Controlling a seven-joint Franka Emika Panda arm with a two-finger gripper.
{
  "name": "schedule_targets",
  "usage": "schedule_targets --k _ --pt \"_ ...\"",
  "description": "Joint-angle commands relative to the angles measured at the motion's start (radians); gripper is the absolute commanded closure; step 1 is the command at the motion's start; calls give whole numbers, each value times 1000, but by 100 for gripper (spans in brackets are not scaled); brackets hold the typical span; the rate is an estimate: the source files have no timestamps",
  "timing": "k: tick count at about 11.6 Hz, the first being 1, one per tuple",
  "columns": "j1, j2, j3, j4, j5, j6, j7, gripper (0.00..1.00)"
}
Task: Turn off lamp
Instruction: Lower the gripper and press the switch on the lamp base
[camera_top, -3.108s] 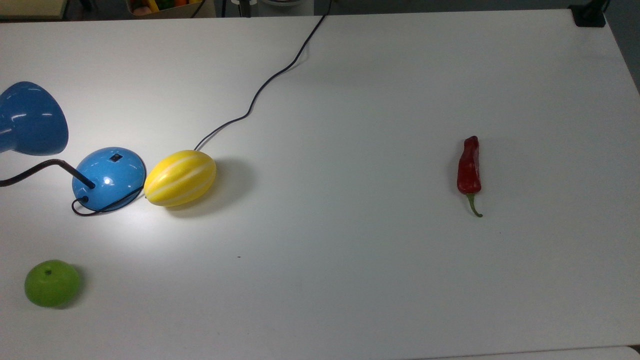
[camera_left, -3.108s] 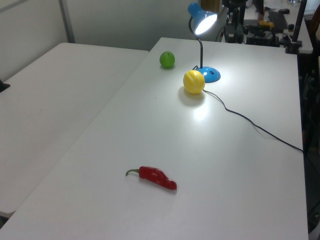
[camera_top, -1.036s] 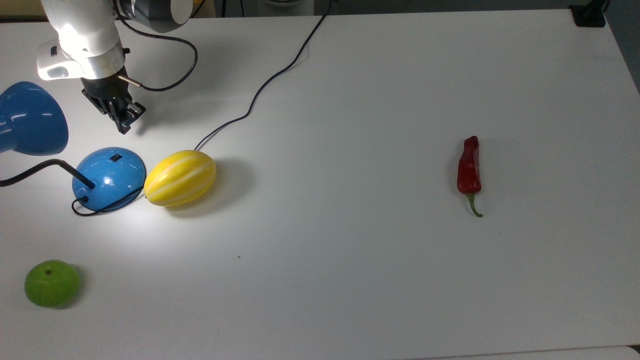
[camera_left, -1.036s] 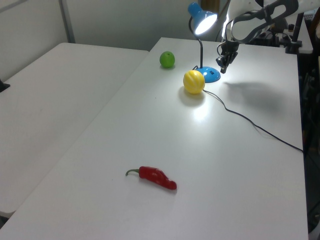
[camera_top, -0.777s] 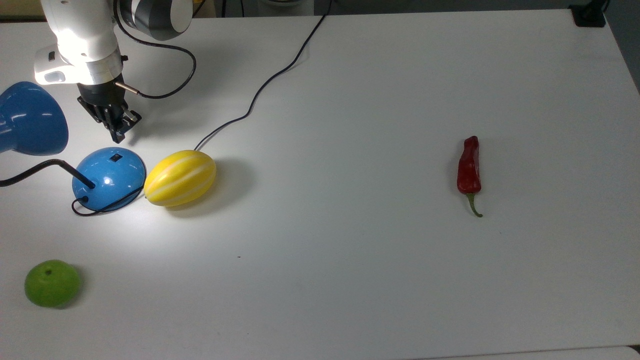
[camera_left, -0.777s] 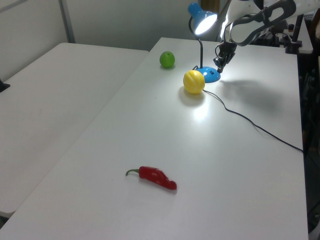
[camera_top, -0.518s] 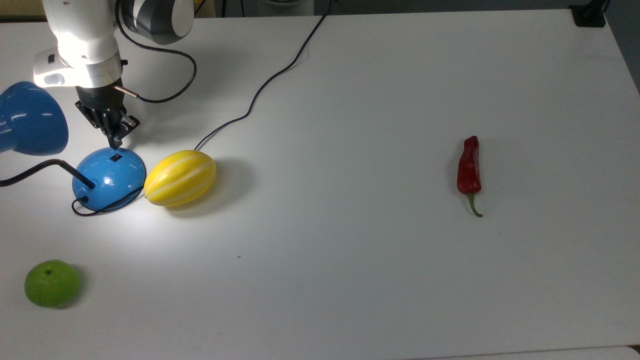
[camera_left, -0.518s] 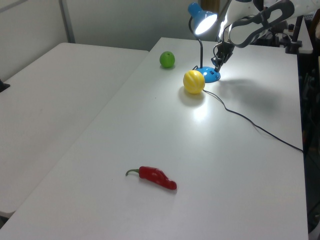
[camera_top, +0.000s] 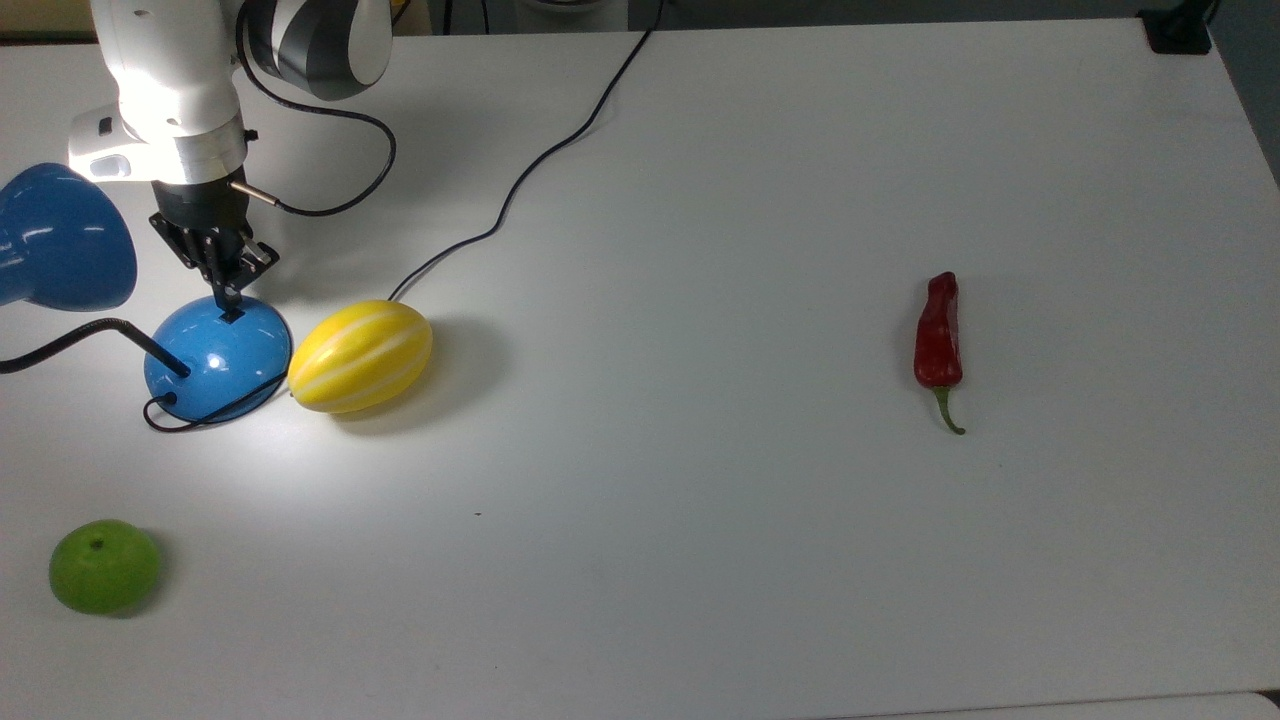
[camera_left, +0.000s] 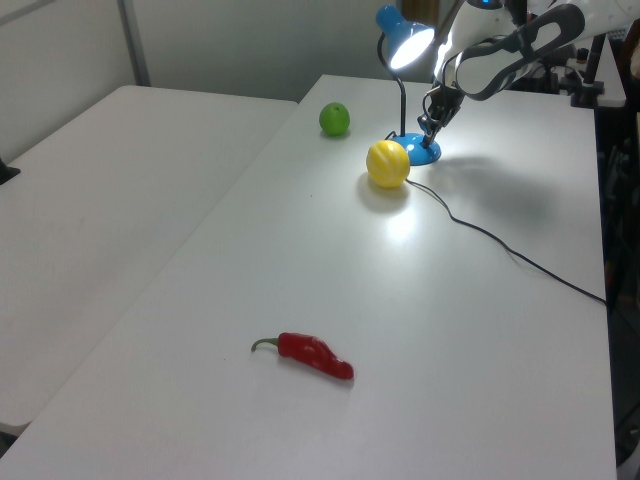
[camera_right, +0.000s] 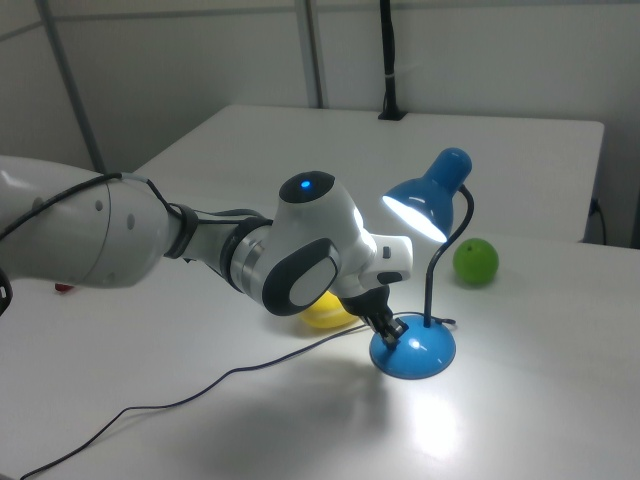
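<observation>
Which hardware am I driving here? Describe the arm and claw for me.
A white arm with rounded glossy shells and dark grey joint bands; one joint cap carries a small blue light. A silvery metal ring sits at the wrist, a thin black cable loops beside it, and the black claw has two slim fingers.

We see the lamp (camera_right: 425, 268) lit, its blue shade casting a bright patch on the white surface (camera_right: 520, 420). The end effector (camera_right: 392, 332) rests its tip on the dome base, on the right view's left side of it. A yellow melon (camera_right: 322, 312) sits partly hidden behind the arm (camera_right: 200, 250), and a green apple (camera_right: 476, 261) lies beyond the gooseneck.
</observation>
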Motion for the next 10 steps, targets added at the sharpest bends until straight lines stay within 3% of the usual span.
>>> schedule_targets --k 1,10 --pt "9 20 -1 6 -4 25 12 100" --pt "9 22 -1 -12 -4 -24 15 100"
